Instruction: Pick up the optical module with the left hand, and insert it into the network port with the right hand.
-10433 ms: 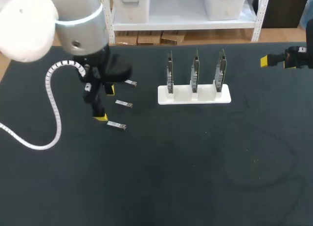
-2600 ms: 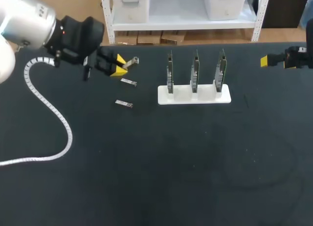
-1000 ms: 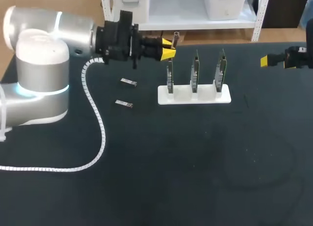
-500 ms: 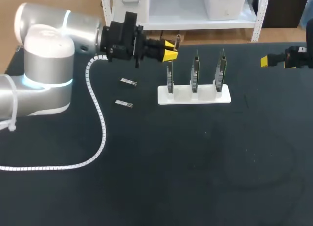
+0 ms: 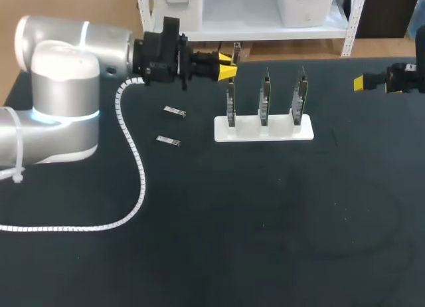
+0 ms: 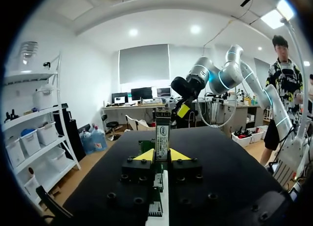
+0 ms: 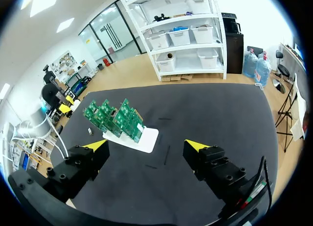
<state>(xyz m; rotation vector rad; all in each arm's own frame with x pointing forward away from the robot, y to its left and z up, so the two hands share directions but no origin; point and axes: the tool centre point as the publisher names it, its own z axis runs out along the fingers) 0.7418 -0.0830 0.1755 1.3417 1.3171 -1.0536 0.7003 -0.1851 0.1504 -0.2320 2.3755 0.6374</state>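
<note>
My left gripper (image 5: 226,66) hovers over the table's back edge, just behind the left board, shut on a small silver optical module (image 5: 236,50) that sticks up from its yellow tips. In the left wrist view the module (image 6: 162,137) stands upright between the fingers of that gripper (image 6: 162,156). Two more modules (image 5: 174,111) (image 5: 168,141) lie flat on the dark table. A white stand (image 5: 263,128) carries three upright green boards (image 5: 265,96) with the ports. My right gripper (image 5: 362,83) hangs at the far right, open and empty (image 7: 146,146), facing the boards (image 7: 115,118).
The left arm's white ribbed cable (image 5: 130,154) trails in a loop across the left half of the black table (image 5: 265,227). The stand (image 7: 145,139) sits at the table's back middle, apart from both grippers.
The left gripper with the module has risen and moved right, from near the lying modules to behind the left board. The right arm has not moved.
</note>
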